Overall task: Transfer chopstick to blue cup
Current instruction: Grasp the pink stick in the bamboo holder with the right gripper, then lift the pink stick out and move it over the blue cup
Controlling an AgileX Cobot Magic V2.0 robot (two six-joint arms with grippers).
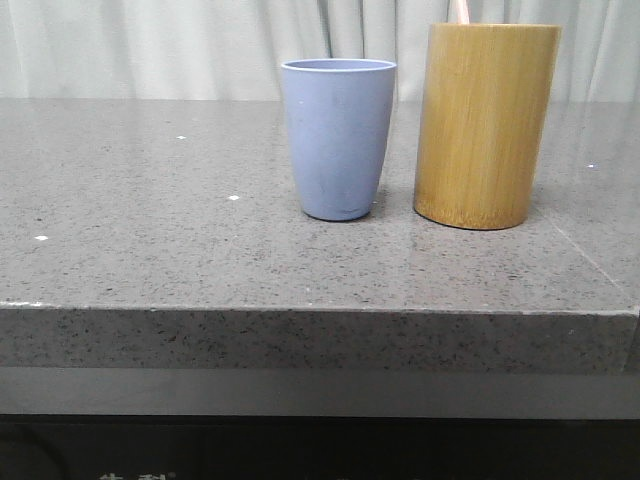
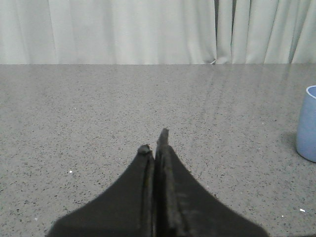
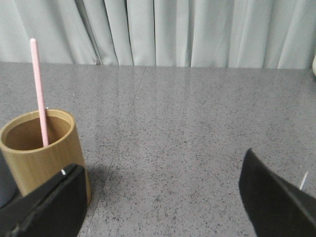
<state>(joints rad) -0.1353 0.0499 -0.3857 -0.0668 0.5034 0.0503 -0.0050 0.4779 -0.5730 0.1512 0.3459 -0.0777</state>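
The blue cup [image 1: 338,137] stands upright near the middle of the grey table, left of a taller bamboo holder [image 1: 486,125]. A pale pink chopstick [image 3: 39,94] leans inside the holder, and its top end [image 1: 460,11] pokes above the rim in the front view. My left gripper [image 2: 154,140] is shut with nothing between its fingers, low over bare table, with the blue cup [image 2: 308,123] off to one side. My right gripper [image 3: 160,170] is open wide and empty, the bamboo holder [image 3: 39,150] just beside one finger. Neither arm shows in the front view.
The grey speckled table [image 1: 150,220] ends in a front edge close to the camera. Pale curtains [image 1: 150,45] hang behind it. A seam line [image 3: 123,128] runs across the tabletop beside the holder.
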